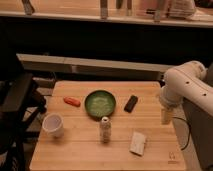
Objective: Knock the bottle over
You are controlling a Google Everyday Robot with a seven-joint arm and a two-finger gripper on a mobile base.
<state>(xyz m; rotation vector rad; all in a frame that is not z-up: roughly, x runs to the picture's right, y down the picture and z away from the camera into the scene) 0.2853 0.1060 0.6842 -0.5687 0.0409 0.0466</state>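
The bottle (pixel 105 129) is a slim pale cylinder with a white cap and a speckled label. It stands upright near the front middle of the wooden table (pixel 80 150), just in front of the green bowl. My white arm reaches in from the right, and the gripper (pixel 166 116) hangs at the table's right edge, well to the right of the bottle and apart from it.
A green bowl (pixel 100 103) sits at the table's centre. A white cup (pixel 53 125) stands front left, a red-orange item (pixel 72 101) lies left of the bowl, a black object (pixel 131 103) lies right of it, and a flat white block (pixel 138 143) lies front right.
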